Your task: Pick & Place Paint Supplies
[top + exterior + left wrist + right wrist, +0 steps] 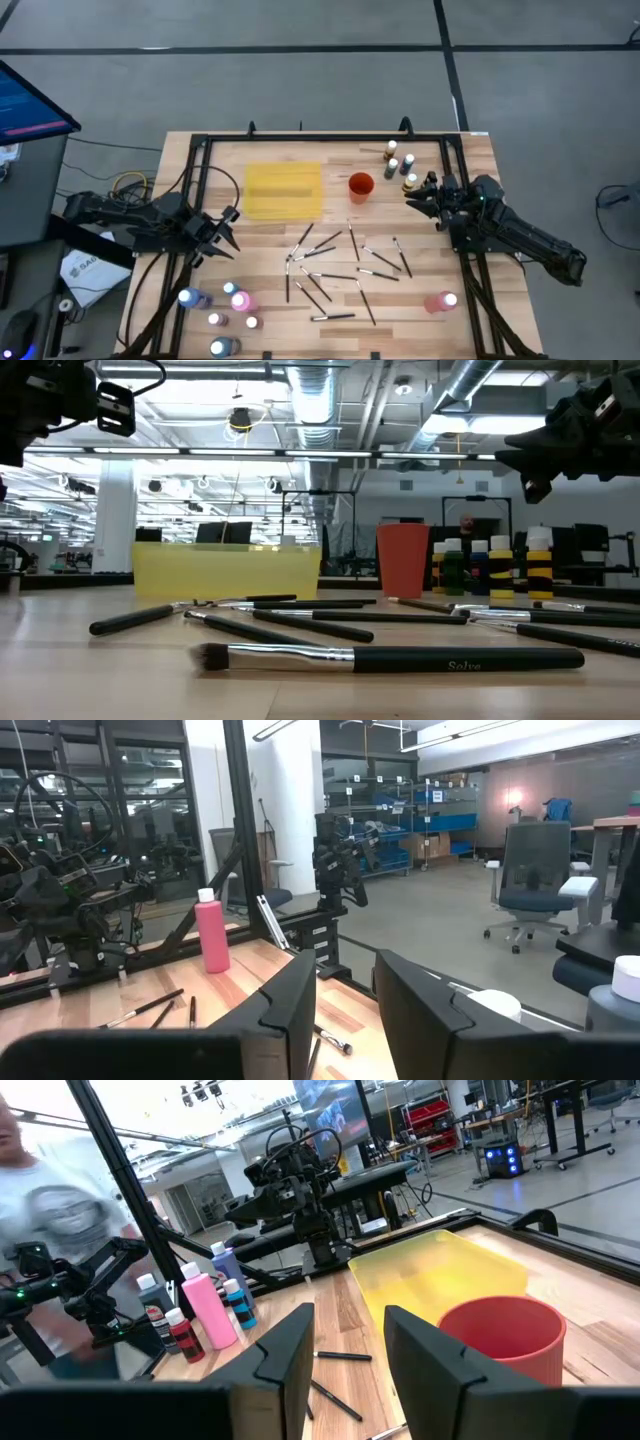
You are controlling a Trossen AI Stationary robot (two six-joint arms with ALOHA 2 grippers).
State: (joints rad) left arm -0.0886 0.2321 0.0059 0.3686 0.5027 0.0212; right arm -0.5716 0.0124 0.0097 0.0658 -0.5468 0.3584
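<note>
The nearest brush [400, 657] in the low view carries pale script on its dark handle that reads "Solvo" or something close; I cannot be sure of the letters. No other writing can be read.

The brushes [335, 270] lie scattered across the middle of the table [500, 330], some crossing. Bottles stand in three places: a cluster [222, 312] at the near left, four [400, 165] at the far right, and a pink bottle [441, 301] alone at the near right.

A yellow tray [283, 190] lies far left of centre, with an orange-red cup [360, 186] just right of it, between the tray and the far-right bottles.

The left gripper [228, 233] hangs over the table's left side, beyond the near-left bottles, jaws apart and empty. The right gripper [419, 196] hovers beside the far-right bottles, jaws also apart, holding nothing.

A black frame [300, 137] rims the table. A monitor [30, 105] stands off to the left, and a blurred person [45, 1230] shows in the right wrist view.
</note>
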